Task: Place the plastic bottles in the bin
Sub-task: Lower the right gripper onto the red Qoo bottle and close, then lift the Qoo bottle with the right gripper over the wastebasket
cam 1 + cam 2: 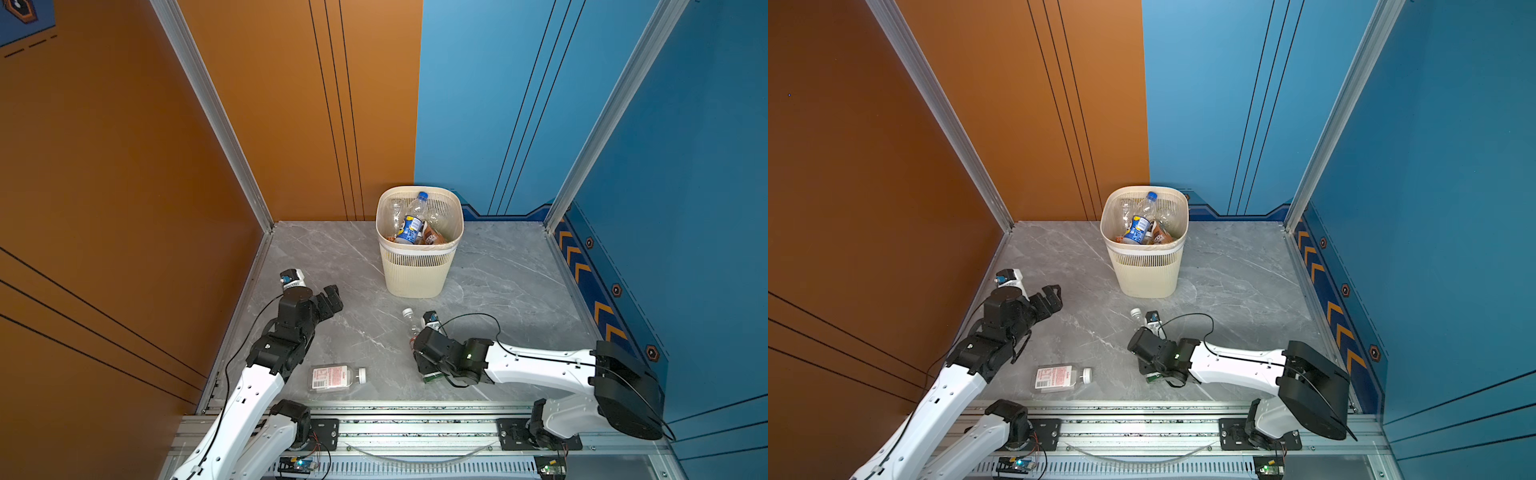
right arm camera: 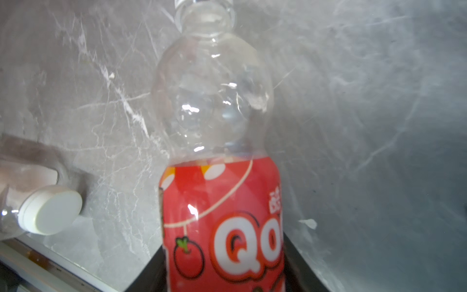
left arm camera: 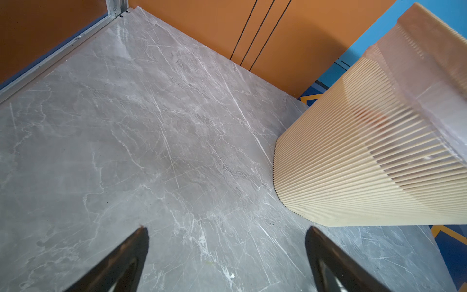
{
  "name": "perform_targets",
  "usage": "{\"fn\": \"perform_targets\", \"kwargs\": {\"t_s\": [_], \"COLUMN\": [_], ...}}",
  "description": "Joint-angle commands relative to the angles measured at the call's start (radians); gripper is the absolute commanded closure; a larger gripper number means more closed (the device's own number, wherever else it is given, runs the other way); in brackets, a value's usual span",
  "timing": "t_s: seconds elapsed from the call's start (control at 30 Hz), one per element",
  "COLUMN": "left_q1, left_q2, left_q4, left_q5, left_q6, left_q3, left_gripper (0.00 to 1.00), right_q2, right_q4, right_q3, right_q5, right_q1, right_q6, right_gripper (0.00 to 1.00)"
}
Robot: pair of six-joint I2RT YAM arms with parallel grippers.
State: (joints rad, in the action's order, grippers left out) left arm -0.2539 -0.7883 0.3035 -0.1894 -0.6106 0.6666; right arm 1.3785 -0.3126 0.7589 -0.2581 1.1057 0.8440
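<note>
Both top views show the cream ribbed bin [image 1: 417, 272] [image 1: 1147, 274] at the back of the table, holding several plastic bottles [image 1: 410, 227] [image 1: 1138, 228]. My right gripper [image 1: 420, 359] [image 1: 1144, 365] [image 2: 223, 265] is low over the table in front of the bin, shut on a clear bottle with a red label [image 1: 411, 328] [image 1: 1137, 316] [image 2: 212, 101]. That bottle's cap points toward the bin. A second bottle [image 1: 330, 377] [image 1: 1057, 378] with a red-and-white label and a white cap [image 2: 50, 209] lies flat near the front edge. My left gripper [image 1: 334, 299] [image 1: 1054, 297] [image 3: 226, 230] is open and empty, left of the bin [image 3: 353, 164].
Orange wall panels close the left and back left, blue ones the back right and right. A metal rail [image 1: 415, 428] with both arm bases runs along the front edge. The grey marble tabletop [image 1: 365, 257] lies bare between my left gripper and the bin.
</note>
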Motion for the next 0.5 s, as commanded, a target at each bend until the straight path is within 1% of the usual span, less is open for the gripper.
{"fn": "perform_targets", "kwargs": {"t_s": [0.0,0.1,0.23,0.37,0.47], "left_q1": [0.011,0.013,0.017,0.022,0.025], "left_q2": [-0.006,-0.012,-0.012,-0.014,-0.014], "left_q4": [-0.024,-0.033,-0.041,-0.041,-0.036], "left_q5": [0.025,0.035,0.041,0.045,0.047], "left_q6": [-0.013,-0.021,-0.027,-0.029,-0.029], "left_q3": [-0.020,-0.027,-0.039,-0.042,-0.038], "left_gripper": [0.03,0.02,0.02,0.02,0.02], "right_q2": [-0.126,-0.259,-0.454,-0.604,-0.642], "right_q4": [-0.017,-0.045,-0.054,-0.057,-0.059], "right_q3": [-0.064,-0.110,-0.161,-0.152,-0.094], "right_q5": [-0.123,-0.169,-0.192,-0.252,-0.265], "right_q1": [-0.032,-0.090,-0.211,-0.300,-0.373], "right_q6": [0.067,0.084,0.083,0.022,-0.048], "right_gripper": [0.46,0.45,0.45,0.46,0.46]}}
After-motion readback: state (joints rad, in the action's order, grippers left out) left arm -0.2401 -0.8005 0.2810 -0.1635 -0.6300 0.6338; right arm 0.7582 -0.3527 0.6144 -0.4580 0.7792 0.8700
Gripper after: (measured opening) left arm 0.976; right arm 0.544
